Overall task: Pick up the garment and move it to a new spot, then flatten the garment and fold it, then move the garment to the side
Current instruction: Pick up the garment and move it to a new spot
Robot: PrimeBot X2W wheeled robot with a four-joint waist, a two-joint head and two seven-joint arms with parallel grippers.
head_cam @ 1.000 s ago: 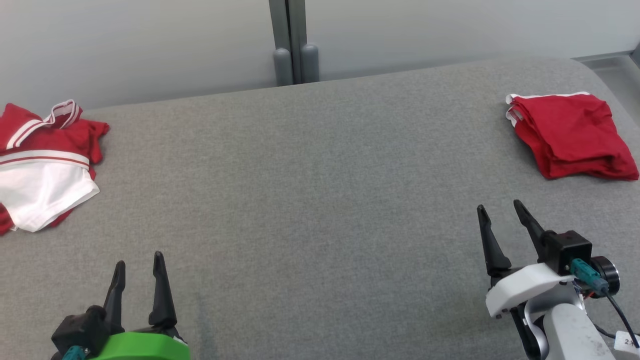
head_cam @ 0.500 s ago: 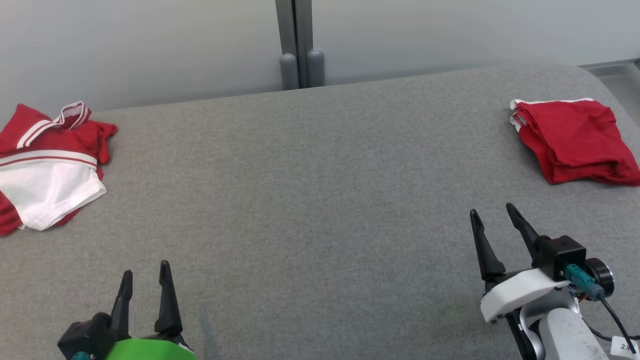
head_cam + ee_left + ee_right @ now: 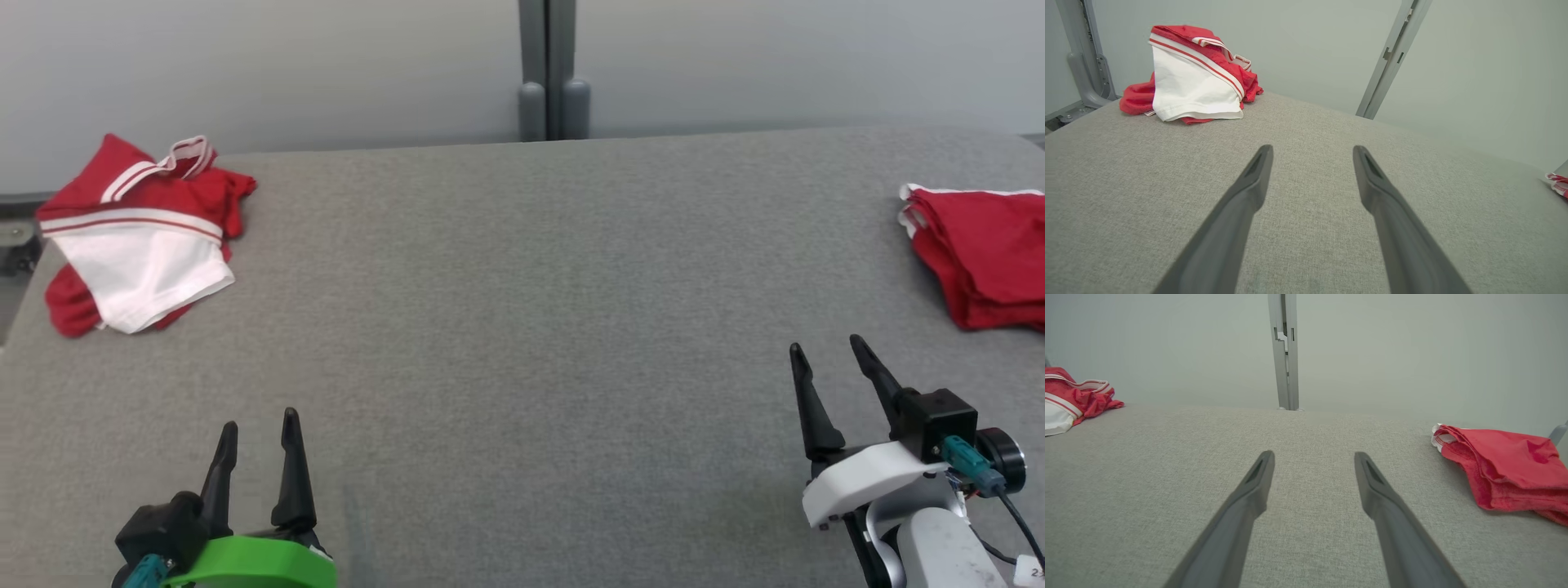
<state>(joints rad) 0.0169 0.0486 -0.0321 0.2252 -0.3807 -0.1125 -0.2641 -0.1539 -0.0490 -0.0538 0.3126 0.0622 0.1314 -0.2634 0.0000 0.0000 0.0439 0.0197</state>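
Nearest, the left pincer and right pincer hover over the grey desk, both spread wide and empty. Farther off, a crumpled red-and-white garment lies at the desk's far left corner. A folded red garment rests at its right edge, well apart.

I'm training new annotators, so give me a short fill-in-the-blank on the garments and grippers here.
1. The crumpled red-and-white garment lies at the far ____ corner of the gray table.
2. The folded red garment lies near the gray table's ____ edge.
3. The left gripper and the right gripper both stand ____, holding nothing.
Missing words: left; right; open.
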